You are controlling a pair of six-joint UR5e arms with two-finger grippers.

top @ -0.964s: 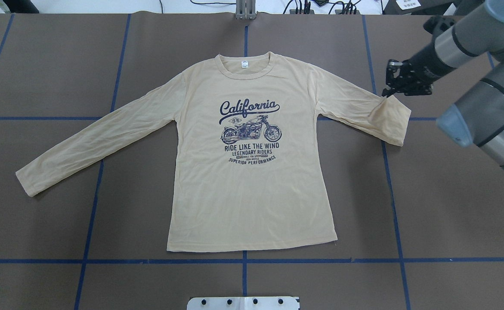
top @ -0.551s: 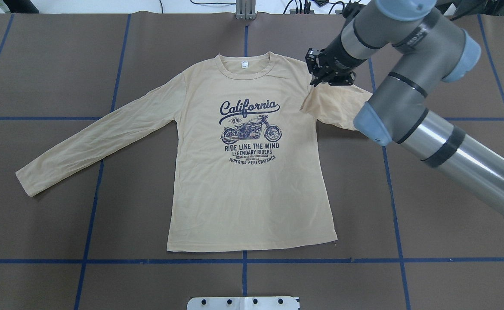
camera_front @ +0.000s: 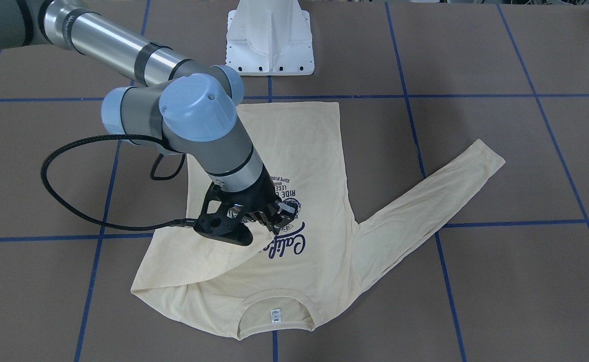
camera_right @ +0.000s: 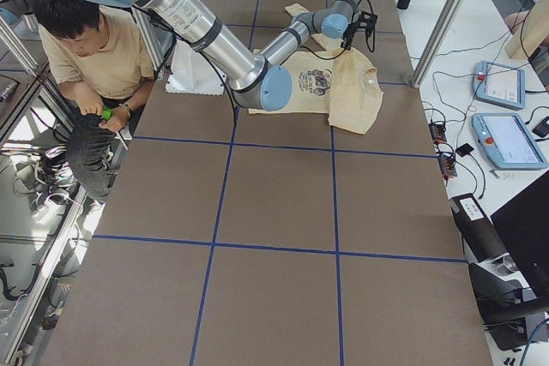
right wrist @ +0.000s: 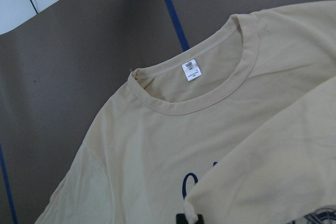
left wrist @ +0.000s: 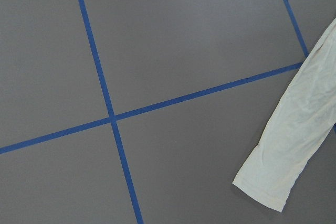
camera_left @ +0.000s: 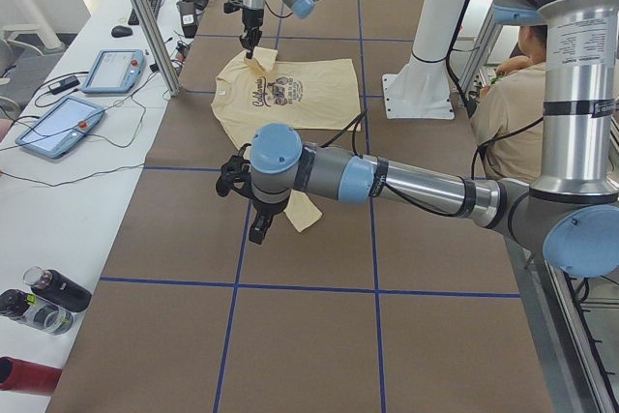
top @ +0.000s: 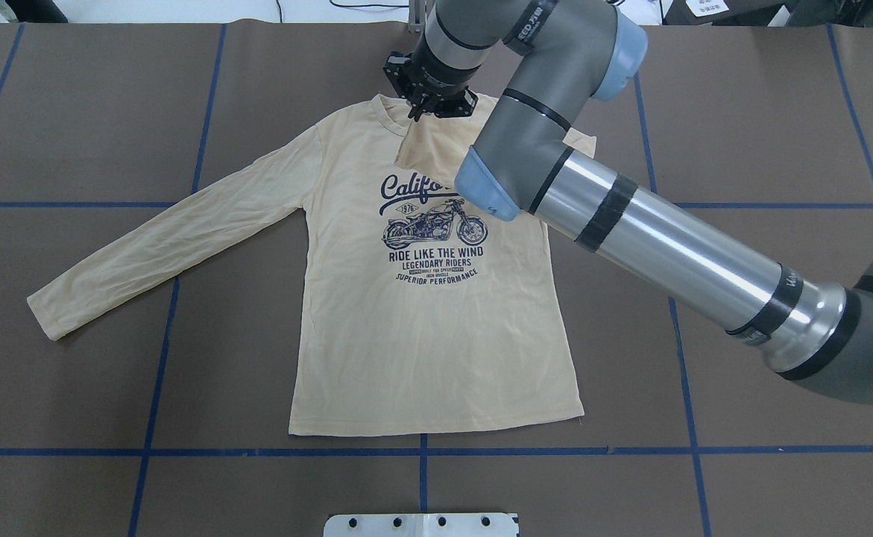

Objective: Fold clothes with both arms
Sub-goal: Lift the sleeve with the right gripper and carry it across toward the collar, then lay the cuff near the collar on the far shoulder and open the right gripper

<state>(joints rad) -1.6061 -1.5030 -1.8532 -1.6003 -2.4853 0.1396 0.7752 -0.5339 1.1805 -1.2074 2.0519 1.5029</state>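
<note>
Under the right hand [top: 415, 112] hangs the shirt [top: 421, 335], sleeve gripped.

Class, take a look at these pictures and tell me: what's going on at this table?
A robot is folding a cream shirt spread print-up on the table. The right gripper is shut on the cuff of one sleeve, held above the chest beside the collar, so that sleeve drapes over the top of the print. The left gripper hangs near the other sleeve, apart from its cuff; that sleeve lies flat.
</note>
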